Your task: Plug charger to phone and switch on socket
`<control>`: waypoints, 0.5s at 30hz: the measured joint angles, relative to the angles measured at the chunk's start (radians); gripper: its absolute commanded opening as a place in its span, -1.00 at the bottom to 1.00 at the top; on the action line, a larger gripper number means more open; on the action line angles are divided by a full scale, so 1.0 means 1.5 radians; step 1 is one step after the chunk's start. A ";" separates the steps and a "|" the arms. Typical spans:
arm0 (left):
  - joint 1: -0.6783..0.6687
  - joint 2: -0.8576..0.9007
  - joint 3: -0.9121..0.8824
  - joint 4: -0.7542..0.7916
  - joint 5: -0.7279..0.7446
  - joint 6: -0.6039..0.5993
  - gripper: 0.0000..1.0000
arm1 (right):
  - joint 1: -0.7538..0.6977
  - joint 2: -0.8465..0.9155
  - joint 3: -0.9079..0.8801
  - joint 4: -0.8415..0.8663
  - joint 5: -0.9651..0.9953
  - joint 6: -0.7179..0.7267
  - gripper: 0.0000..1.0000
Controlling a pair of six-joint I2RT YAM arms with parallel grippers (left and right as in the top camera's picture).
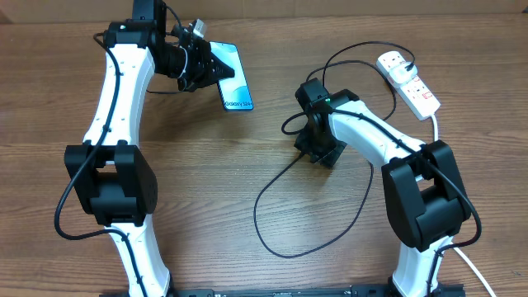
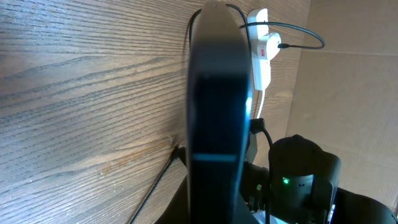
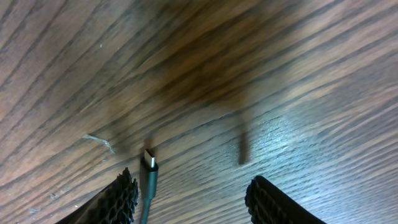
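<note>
Wooden table, top view. At far side, left gripper clamped shut on phone. Mid-table, right gripper part open, holding nothing. charger tip lies on wood just beside one finger, and its black cable loops toward socket at far right.

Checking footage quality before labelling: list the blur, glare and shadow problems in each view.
Overhead: evenly lit, sharp. Left wrist: the phone sits too close, a dark soft-edged slab; the socket behind is bright. Right wrist: the table grain smeared, a dark shadow mid-frame, glare at right; the charger tip is fairly crisp.
</note>
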 measured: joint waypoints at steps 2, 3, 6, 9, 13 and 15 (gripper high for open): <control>0.000 0.000 0.000 0.000 0.000 0.000 -0.92 | 0.006 0.000 0.000 0.005 0.001 0.005 0.14; 0.000 0.000 0.000 0.000 0.000 0.000 -0.92 | 0.011 0.000 0.000 0.008 0.001 0.010 0.13; 0.000 0.000 0.000 0.000 0.000 0.000 -0.92 | 0.026 0.000 0.000 0.018 0.001 0.019 0.14; 0.000 0.000 0.000 0.000 0.000 0.000 -0.92 | 0.036 0.000 0.000 0.021 0.001 0.025 0.13; 0.000 0.000 0.000 0.000 0.000 0.000 -0.92 | 0.040 0.003 0.000 0.022 0.006 0.038 -0.05; 0.000 0.000 0.000 0.000 0.000 0.000 -0.92 | 0.040 0.009 0.000 0.026 0.009 0.050 -0.08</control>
